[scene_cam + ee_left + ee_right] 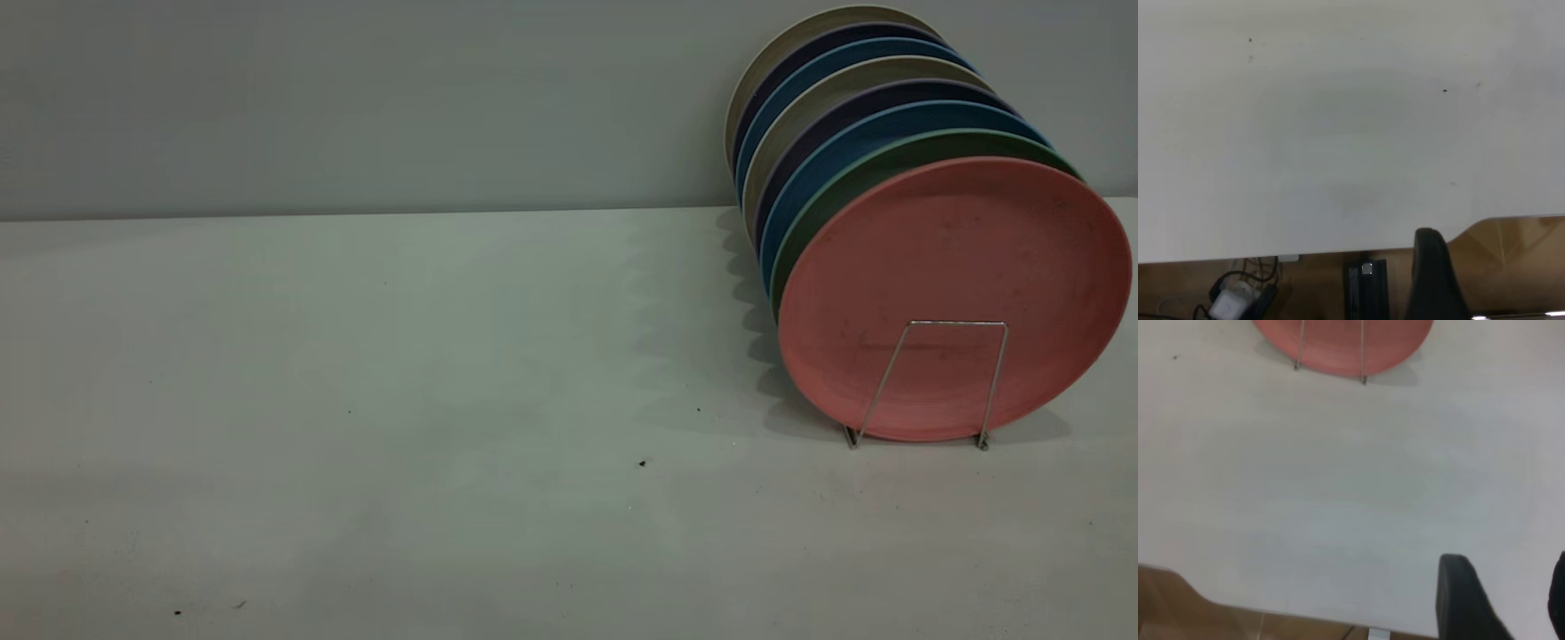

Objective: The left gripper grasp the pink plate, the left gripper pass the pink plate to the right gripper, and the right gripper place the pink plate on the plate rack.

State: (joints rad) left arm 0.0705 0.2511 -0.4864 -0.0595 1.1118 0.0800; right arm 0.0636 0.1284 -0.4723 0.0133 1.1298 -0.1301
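The pink plate (956,267) stands on edge at the front of the plate rack (958,322), leaning back behind the rack's foremost wire loop at the table's right. In the right wrist view the pink plate (1338,347) and two rack wires (1362,353) show far off. No arm shows in the exterior view. My right gripper (1507,560) hovers over the bare table near its edge, open and holding nothing. My left gripper (1501,243) is over the table's edge; one black finger (1431,267) shows with a wide free gap beside it, nothing held.
Behind the pink plate several more plates fill the rack: a green one (836,191), then blue, dark purple and beige. The white table (400,400) has a few dark specks. Past its edge lie brown floor, cables and a power adapter (1231,300).
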